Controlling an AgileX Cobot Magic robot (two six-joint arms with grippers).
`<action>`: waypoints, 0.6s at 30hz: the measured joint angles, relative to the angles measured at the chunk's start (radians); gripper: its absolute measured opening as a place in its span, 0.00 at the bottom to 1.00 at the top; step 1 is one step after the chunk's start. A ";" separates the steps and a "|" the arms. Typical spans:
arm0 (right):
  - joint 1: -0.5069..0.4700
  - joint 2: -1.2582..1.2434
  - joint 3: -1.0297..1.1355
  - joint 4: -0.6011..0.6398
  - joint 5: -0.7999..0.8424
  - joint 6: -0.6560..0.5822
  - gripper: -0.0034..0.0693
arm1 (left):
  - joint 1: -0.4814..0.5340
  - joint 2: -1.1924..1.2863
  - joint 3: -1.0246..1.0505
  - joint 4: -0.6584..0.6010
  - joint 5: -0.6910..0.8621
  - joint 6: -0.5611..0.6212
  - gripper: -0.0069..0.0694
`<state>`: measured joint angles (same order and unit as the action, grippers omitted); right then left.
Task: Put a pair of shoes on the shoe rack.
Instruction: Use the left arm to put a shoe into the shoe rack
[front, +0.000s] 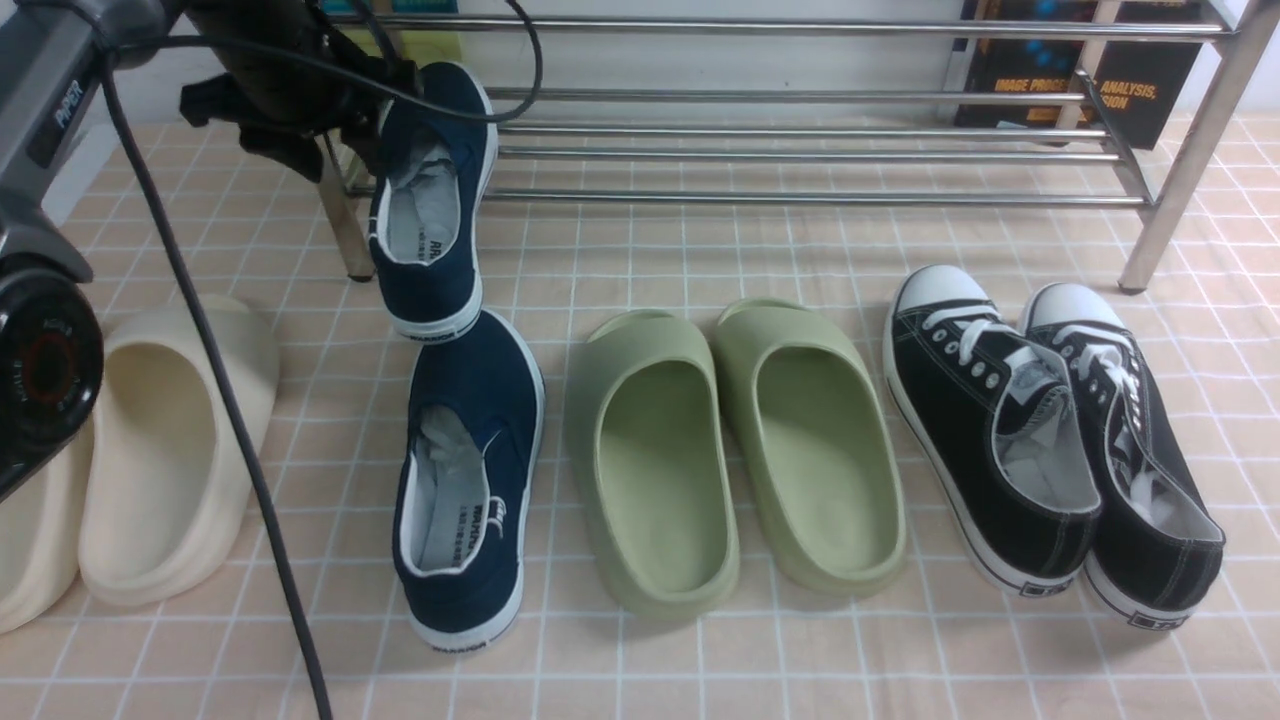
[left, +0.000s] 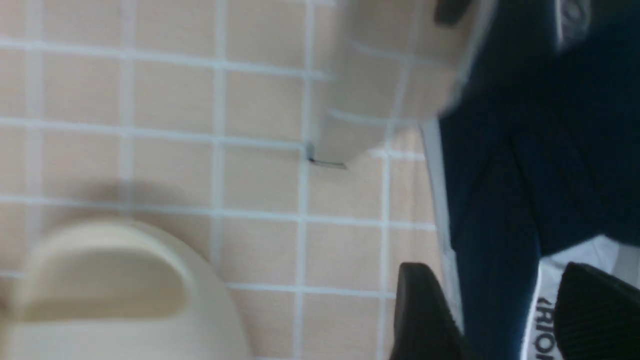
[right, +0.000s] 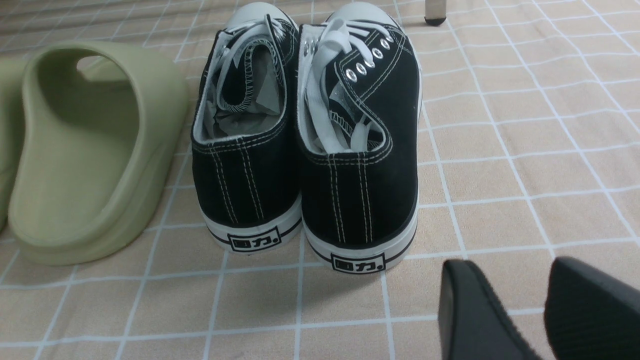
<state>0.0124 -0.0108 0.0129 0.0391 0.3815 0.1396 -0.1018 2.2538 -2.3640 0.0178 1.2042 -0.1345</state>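
Navy WARRIOR slip-on leans toe-up, free of our left fingers before the chrome shoe rack; our right fingers are released.

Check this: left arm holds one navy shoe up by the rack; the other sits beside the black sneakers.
Not quite: the front view shows the other navy shoe beside the green slides, not the black sneakers. Nor does the left arm hold the one by the rack.

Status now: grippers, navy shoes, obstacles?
Left gripper open, off propped navy shoe, at shoe rack. Right gripper open. Other navy shoe down. Cable near toe.
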 joint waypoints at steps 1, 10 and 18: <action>0.000 0.000 0.000 0.000 0.000 0.000 0.37 | 0.002 -0.027 -0.003 0.030 -0.006 0.005 0.53; 0.000 0.000 0.000 0.000 0.000 0.000 0.37 | 0.004 -0.195 0.021 0.087 0.031 0.062 0.13; 0.000 0.000 0.000 0.000 0.001 0.000 0.37 | -0.097 -0.532 0.618 0.120 -0.122 0.092 0.09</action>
<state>0.0124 -0.0108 0.0129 0.0391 0.3823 0.1396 -0.1983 1.7220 -1.7460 0.1375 1.0822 -0.0422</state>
